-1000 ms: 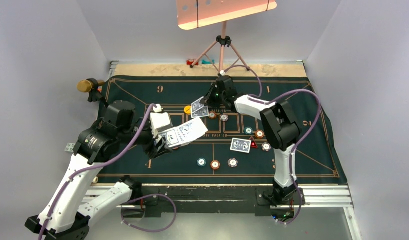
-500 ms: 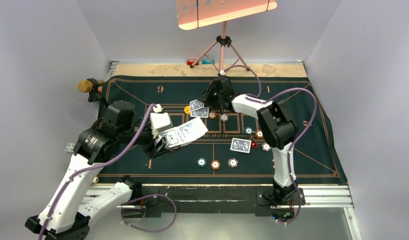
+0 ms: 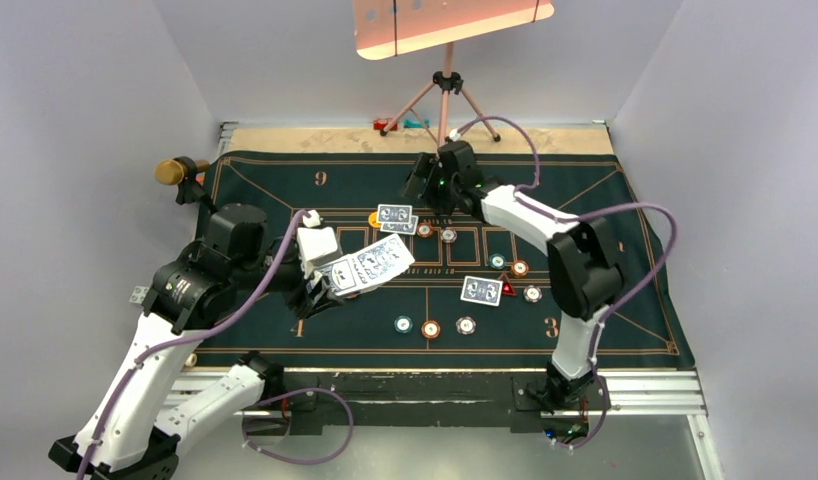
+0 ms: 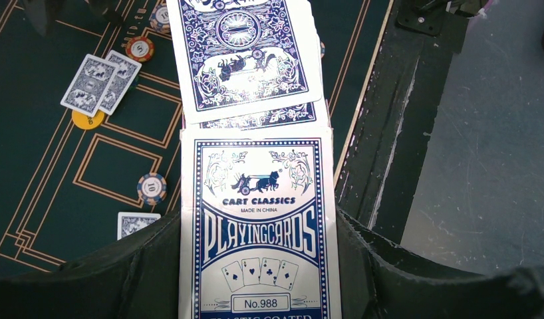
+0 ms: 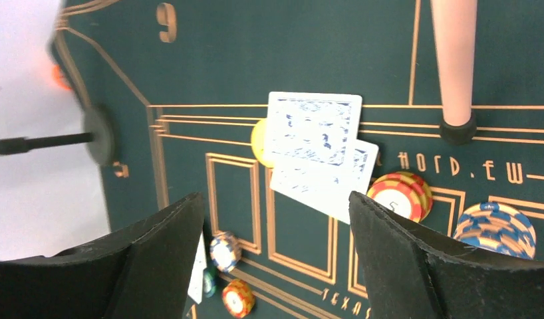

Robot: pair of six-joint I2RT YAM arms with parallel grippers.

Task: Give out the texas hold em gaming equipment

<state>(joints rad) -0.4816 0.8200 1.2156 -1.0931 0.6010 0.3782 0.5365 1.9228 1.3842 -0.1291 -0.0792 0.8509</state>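
From above, the left gripper [image 3: 330,283] clamps a card box [image 3: 363,268] over the left of the felt mat [image 3: 265,180]. The right gripper [image 3: 422,187] hangs at the far middle, just behind two overlapping face-down cards [image 3: 395,217] that lie partly over a yellow disc [image 3: 374,218].

The left wrist view shows the box squeezed between both pads, with blue-backed cards [image 4: 246,56] sticking out of its top.

The right wrist view shows its fingers [image 5: 156,266] spread wide and holding nothing, with the card pair flat on the mat below.
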